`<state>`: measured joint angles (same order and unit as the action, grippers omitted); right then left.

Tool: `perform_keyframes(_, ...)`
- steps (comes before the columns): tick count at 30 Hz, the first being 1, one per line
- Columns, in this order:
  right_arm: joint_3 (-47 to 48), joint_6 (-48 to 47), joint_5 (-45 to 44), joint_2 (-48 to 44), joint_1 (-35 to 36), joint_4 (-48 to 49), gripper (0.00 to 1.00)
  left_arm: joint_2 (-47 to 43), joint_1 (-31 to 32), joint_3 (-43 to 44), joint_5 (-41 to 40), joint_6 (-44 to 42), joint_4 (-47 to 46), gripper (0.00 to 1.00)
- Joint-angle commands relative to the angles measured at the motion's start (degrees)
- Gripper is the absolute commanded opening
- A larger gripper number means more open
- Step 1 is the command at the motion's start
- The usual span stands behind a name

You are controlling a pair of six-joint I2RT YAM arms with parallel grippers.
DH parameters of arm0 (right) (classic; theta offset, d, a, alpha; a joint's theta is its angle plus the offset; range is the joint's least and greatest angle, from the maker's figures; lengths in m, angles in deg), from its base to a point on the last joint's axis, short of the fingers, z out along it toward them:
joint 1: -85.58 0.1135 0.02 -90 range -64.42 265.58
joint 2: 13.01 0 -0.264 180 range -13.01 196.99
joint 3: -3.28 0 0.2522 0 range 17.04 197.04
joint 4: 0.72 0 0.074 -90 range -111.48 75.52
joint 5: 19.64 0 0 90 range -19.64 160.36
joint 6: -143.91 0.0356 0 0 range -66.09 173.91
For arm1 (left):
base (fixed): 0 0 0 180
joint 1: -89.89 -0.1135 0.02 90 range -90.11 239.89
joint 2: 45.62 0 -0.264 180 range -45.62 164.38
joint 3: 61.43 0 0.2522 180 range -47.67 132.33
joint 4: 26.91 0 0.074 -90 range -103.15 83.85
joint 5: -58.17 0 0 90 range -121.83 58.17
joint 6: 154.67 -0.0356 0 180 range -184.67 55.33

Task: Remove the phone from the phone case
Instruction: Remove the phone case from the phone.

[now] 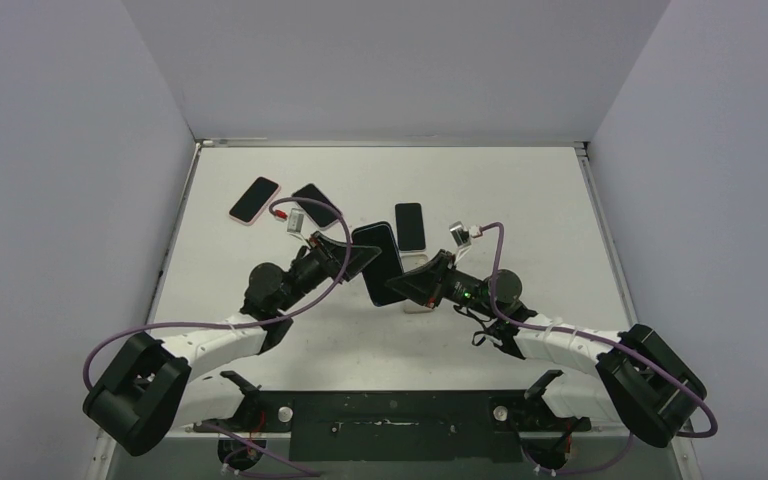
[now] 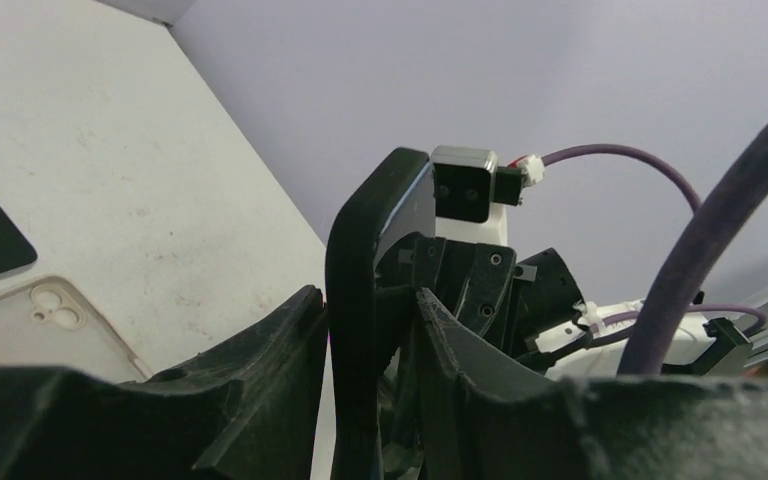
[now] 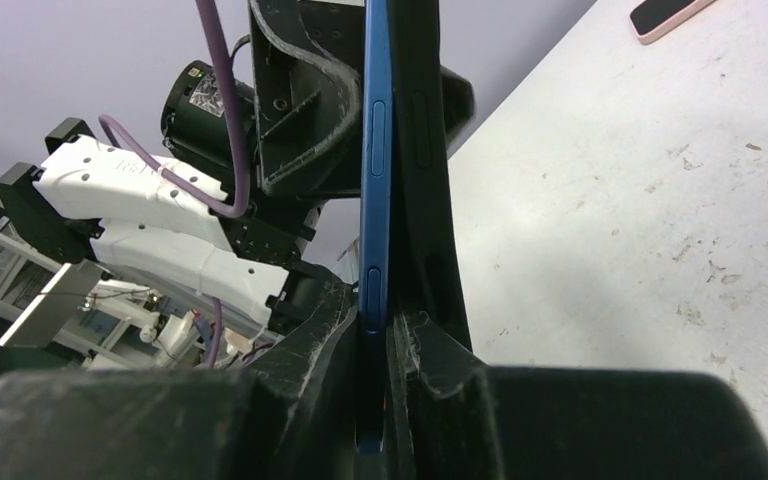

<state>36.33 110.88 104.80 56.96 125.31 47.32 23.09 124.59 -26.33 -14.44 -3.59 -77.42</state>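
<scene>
Left end effector (image 2: 365,310) is opening at the rim of the black phone case (image 2: 355,250). The right end effector (image 3: 385,320) is pinched on the blue phone (image 3: 375,200) with the case wall squeezed in beside it, and the whole thing is up in the air between the arms. Imo the trick is peeling, not yanking: get the right grip on the phone alone, then ease apart slowly so nothing slips. Below, the pale scuffed counter (image 1: 520,200) has an empty light case (image 2: 45,320) mid-way, with a pink-edged phone (image 1: 254,200), dark phone (image 1: 316,205) and white-edged phone (image 1: 410,226) farther back. Plain grey walls all round.
</scene>
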Motion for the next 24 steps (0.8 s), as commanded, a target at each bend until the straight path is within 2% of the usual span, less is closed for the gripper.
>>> perform_keyframes(1, 1.9, -1.8, 0.2, -1.9, -0.7, 8.6, 0.0, -1.5, -0.7, -1.5, 1.8, -4.2, 3.7, 0.4)
perform_keyframes(4, 1.5, -1.2, 0.1, -2.7, -1.4, 8.1, 0.0, -2.8, -2.3, -3.1, 2.6, -4.4, 2.9, 0.52)
perform_keyframes(8, 0.6, -0.1, -0.1, -3.8, -2.5, 7.3, 0.0, -4.6, -5.0, -5.5, 4.9, -4.4, 2.0, 0.59)
perform_keyframes(11, -0.3, 1.0, -0.6, -5.0, -3.6, 6.9, 0.0, -6.6, -6.7, -7.5, 6.9, -4.1, 0.9, 0.61)
perform_keyframes(18, -0.2, 2.9, -1.0, -6.4, -4.0, 6.4, 0.0, -9.2, -6.5, -8.3, 11.2, -7.6, 4.8, 0.62)
perform_keyframes(24, -0.5, 4.2, -1.7, -6.6, -4.1, 7.0, 0.0, -9.1, -3.2, -7.5, 12.4, -10.4, 7.0, 0.62)
